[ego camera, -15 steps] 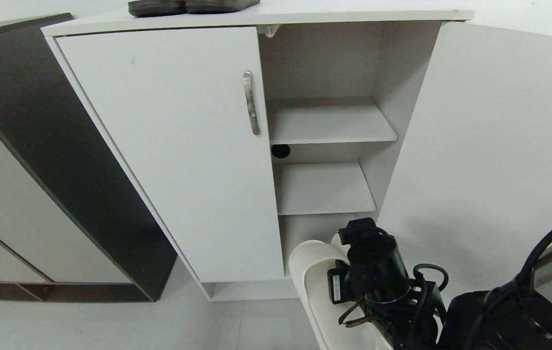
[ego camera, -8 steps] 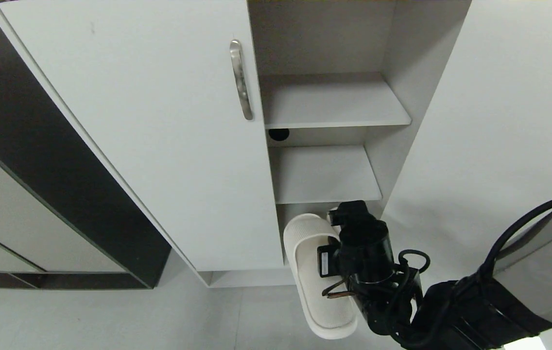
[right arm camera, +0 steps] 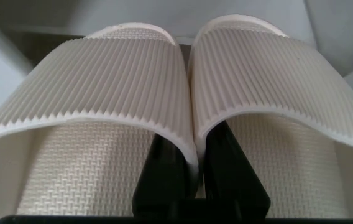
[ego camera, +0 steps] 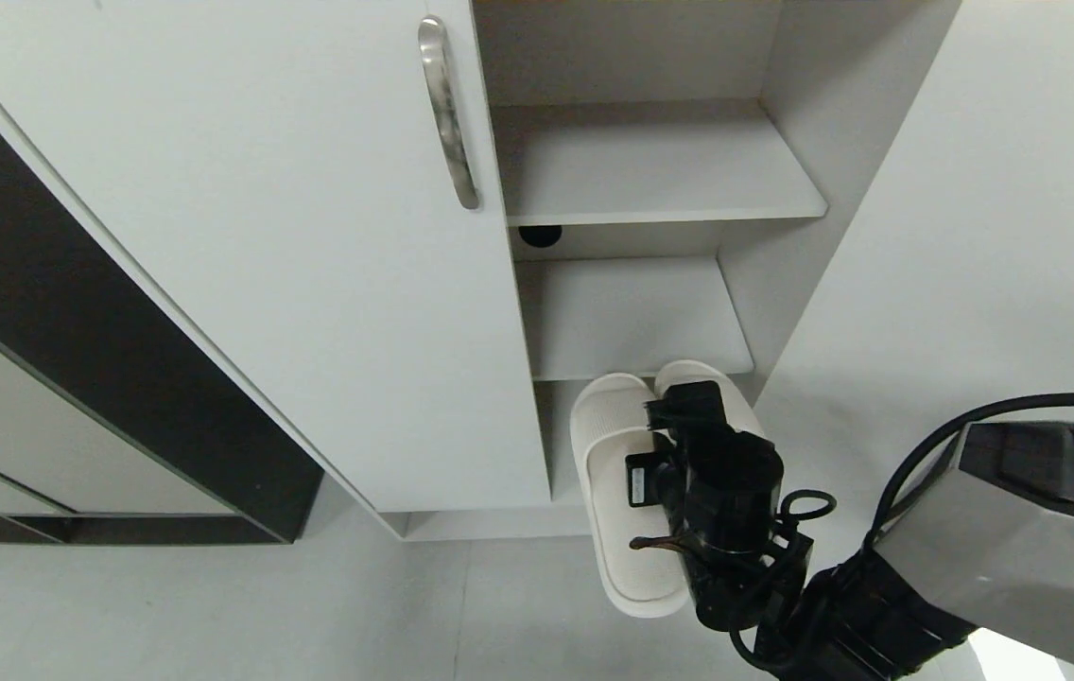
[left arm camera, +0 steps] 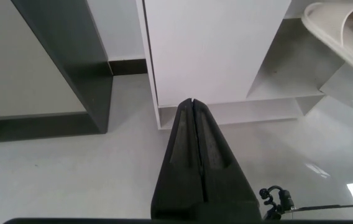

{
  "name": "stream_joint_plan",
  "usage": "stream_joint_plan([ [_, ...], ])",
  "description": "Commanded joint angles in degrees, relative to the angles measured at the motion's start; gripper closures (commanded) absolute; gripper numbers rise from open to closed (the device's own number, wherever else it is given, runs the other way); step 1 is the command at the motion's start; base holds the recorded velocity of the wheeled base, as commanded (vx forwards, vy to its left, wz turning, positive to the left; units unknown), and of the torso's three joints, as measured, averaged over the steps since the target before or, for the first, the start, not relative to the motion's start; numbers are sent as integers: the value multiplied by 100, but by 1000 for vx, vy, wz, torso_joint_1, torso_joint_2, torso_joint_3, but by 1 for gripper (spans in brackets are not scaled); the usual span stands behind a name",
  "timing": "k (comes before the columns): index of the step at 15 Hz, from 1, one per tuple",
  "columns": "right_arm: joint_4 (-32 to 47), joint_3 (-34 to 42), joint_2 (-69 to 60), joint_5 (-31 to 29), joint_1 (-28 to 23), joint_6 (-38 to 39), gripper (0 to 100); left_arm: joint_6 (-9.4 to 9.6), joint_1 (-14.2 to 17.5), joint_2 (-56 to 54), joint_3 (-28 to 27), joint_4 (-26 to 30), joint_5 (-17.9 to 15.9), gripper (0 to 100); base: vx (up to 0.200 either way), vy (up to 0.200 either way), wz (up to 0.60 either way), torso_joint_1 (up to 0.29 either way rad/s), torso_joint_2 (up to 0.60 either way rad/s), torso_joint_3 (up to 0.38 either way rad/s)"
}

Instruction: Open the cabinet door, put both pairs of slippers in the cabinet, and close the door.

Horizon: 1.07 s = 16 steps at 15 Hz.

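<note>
right gripper [ego camera: 681, 409] fingers clamped on white slippers [ego camera: 627, 515], lower centre | toes have nosed up to the open cabinet [ego camera: 632, 317], bottom bay | left gripper [left arm camera: 192, 107] fingers together | pair nearly in, I reckon

There are two white slippers [ego camera: 617, 492], a single pair side by side, and two grippers, the left gripper [left arm camera: 192, 106] and the right gripper [right arm camera: 194, 171]. One white cabinet [ego camera: 811, 85] has two doors, one closed door [ego camera: 244, 236] and one open door [ego camera: 991, 236], and the closed one carries one metal handle [ego camera: 447, 113]. Inside, two shelves can be counted, an upper shelf [ego camera: 650, 165] and a lower shelf [ego camera: 632, 317], with one bottom compartment [ego camera: 556, 445] beneath them and one round hole [ego camera: 540, 235] in the back wall between the shelves.
</note>
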Motion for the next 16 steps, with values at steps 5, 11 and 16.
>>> stream_joint_plan([
  [5, -447, -52, 318, 142, -157, 9, 100, -10, 2, 9, 1, -1, -2, 100, 0, 0, 0, 0, 0, 0],
  [11, -456, -43, 309, 169, -174, 9, 100, -18, 2, 9, 1, -1, 7, 100, 0, 0, 0, 0, 0, 0],
  [16, -579, -52, 309, 160, -201, -26, 100, -10, 2, 18, 1, -1, 7, 100, 80, 0, 0, -2, 3, -1],
])
